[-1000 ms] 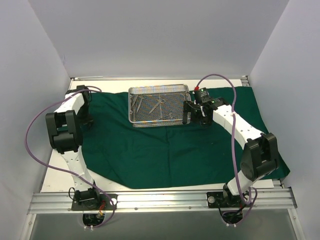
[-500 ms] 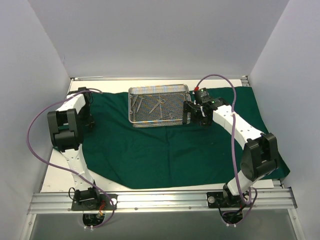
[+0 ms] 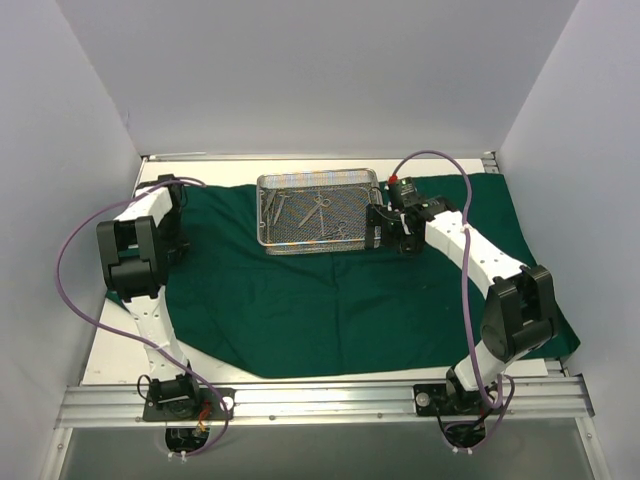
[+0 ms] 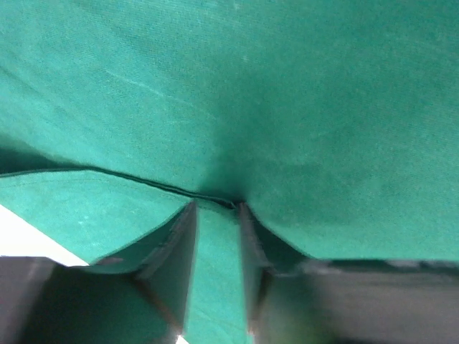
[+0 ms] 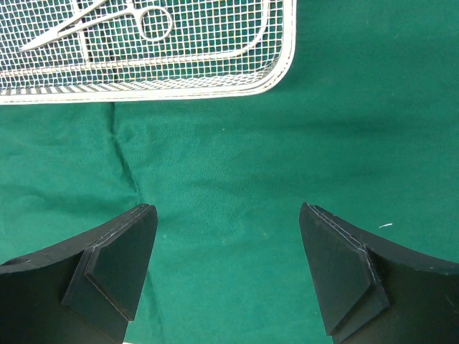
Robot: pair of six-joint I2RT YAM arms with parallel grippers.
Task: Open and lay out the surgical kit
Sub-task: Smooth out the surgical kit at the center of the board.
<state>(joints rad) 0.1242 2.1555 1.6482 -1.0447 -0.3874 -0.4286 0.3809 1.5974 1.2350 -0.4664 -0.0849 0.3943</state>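
The dark green drape lies spread over the table. The silver mesh tray sits on its far part and holds several steel instruments. My left gripper is at the drape's left edge. In the left wrist view it is shut on a fold of the drape, with cloth between the fingers. My right gripper is open and empty, low over the drape just right of the tray. The right wrist view shows the gripper, the tray's corner and forceps handles.
White walls close in the left, back and right sides. Bare white tabletop shows left of the drape and in the left wrist view. Purple cables loop beside both arms. A metal rail runs along the near edge.
The left arm's elbow has shifted slightly right and up while its gripper keeps hold of the drape edge. The right gripper has edged a little left toward the tray.
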